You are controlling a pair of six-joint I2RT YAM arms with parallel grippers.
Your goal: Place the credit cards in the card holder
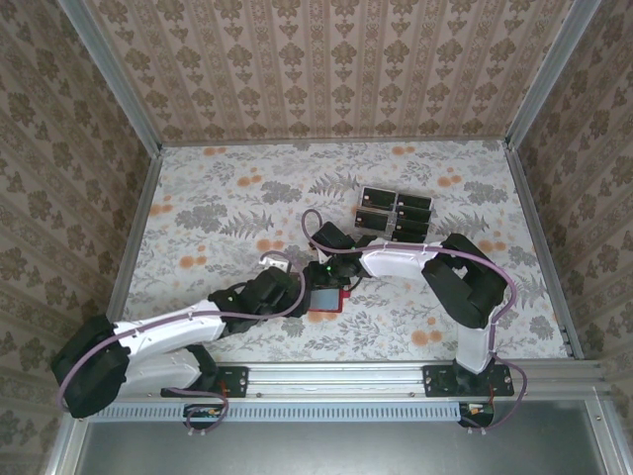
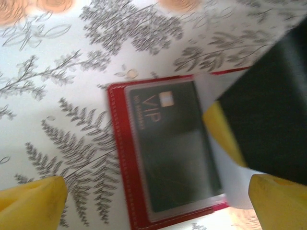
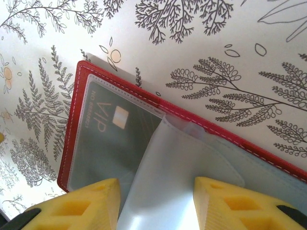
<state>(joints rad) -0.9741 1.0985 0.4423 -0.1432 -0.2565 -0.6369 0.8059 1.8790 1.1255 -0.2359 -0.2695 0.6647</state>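
1. Left gripper [image 1: 290, 288]: near-left of centre on the floral table [image 1: 218, 208], reaching in from the near-left corner. Jaws wide, holding nothing. In the left wrist view its yellow fingertips [image 2: 33, 203] sit at the lower corners, and the wallet lies between and beyond them.

2. Wallet [image 1: 324, 301]: red, lying open and flat on the table at near centre, just right of the left gripper. White stitching runs along its edge. A clear sleeve [image 3: 177, 187] is fixed inside, and one leaf of it is lifted off the wallet.

3. VIP card [image 2: 168, 143]: dark, with a small pale chip, lying under the flat clear window on the wallet's left half. In the right wrist view it shows at [image 3: 103, 143].

4. Right gripper [image 1: 332, 278]: just beyond the wallet, reaching in from the right. Jaws stand partway apart, with the lifted leaf rising between the yellow fingers [image 3: 72, 206]. Cannot tell whether the leaf is pinched. In the left wrist view its dark body [image 2: 273, 105] covers the wallet's right half.

5. Cards [image 1: 394, 213]: black, with pale strips, grouped in two close columns on the far side, just right of centre, well apart from the wallet and both grippers.
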